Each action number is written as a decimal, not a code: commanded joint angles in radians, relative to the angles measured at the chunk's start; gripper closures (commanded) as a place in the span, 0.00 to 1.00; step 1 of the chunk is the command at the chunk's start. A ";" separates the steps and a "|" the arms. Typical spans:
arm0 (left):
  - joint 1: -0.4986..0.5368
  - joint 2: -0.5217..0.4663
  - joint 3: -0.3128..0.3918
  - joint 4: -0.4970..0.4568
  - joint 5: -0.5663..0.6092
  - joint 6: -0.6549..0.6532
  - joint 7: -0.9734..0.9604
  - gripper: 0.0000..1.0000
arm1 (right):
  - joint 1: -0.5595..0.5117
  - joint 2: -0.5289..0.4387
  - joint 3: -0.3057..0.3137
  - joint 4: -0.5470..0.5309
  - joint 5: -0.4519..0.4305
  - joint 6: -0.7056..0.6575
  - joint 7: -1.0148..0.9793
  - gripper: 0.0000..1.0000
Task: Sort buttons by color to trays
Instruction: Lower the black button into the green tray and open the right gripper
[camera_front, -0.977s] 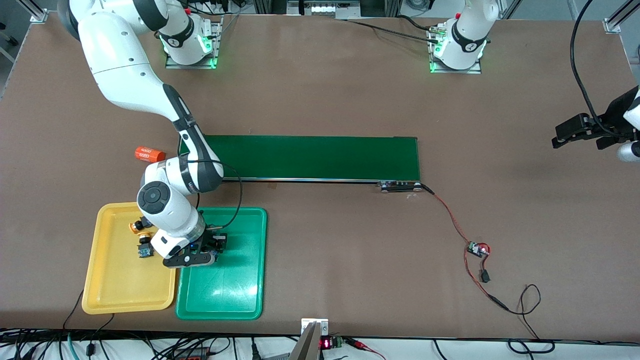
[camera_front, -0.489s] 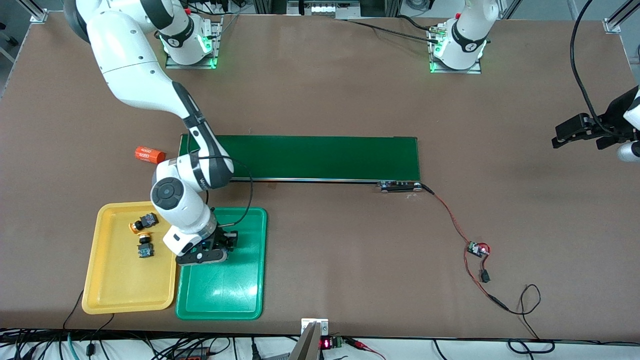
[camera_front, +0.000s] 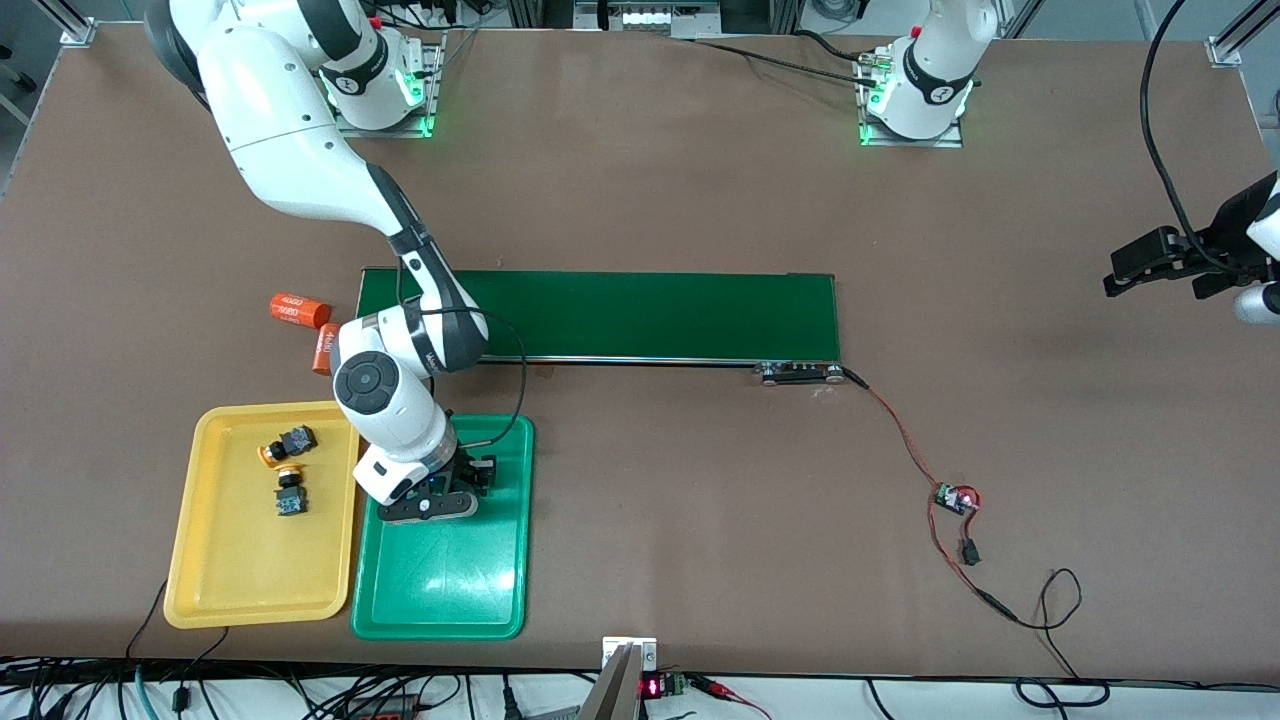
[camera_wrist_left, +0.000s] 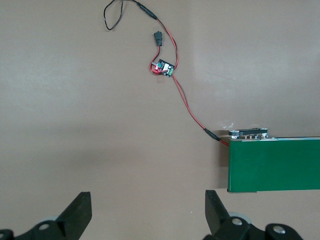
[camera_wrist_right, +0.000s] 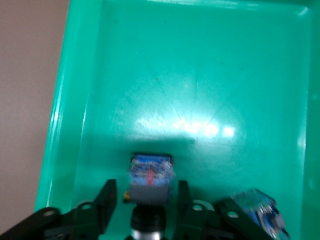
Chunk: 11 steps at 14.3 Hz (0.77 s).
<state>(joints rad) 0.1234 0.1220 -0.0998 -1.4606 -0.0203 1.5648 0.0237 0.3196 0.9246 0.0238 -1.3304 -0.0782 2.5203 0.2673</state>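
My right gripper (camera_front: 478, 474) hangs low over the green tray (camera_front: 440, 590), at the end nearest the conveyor. In the right wrist view the gripper (camera_wrist_right: 145, 194) is opening around a button (camera_wrist_right: 151, 175) with a black-and-blue body; its cap is hidden. A second button (camera_wrist_right: 257, 207) lies in the green tray (camera_wrist_right: 200, 75) beside the fingers. Two yellow-capped buttons (camera_front: 285, 443) (camera_front: 290, 497) lie in the yellow tray (camera_front: 205, 570). My left gripper (camera_front: 1150, 265) waits open and empty at the left arm's end of the table, and it also shows in the left wrist view (camera_wrist_left: 148, 215).
The dark-green conveyor belt (camera_front: 650, 315) crosses the middle of the table. Two orange cylinders (camera_front: 298, 310) (camera_front: 322, 350) lie by its end toward the right arm. A small circuit board (camera_front: 955, 497) with red and black wires lies nearer the front camera.
My right gripper has moved with the button from the border between the two trays to over the green tray. A second orange cylinder has come into sight. The left arm has not moved.
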 joint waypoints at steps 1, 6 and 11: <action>0.001 -0.009 -0.001 0.009 -0.007 -0.015 0.002 0.00 | 0.013 0.014 -0.015 0.011 0.005 0.052 -0.002 0.00; -0.001 -0.009 -0.001 0.009 -0.006 -0.014 0.002 0.00 | 0.021 -0.027 -0.038 0.011 0.002 -0.021 -0.013 0.00; -0.001 -0.010 -0.001 0.009 -0.006 -0.014 0.002 0.00 | 0.012 -0.153 -0.056 0.010 -0.008 -0.239 -0.083 0.00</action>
<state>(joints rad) 0.1229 0.1220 -0.0999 -1.4606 -0.0203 1.5648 0.0237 0.3299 0.8426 -0.0186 -1.3063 -0.0801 2.3710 0.2337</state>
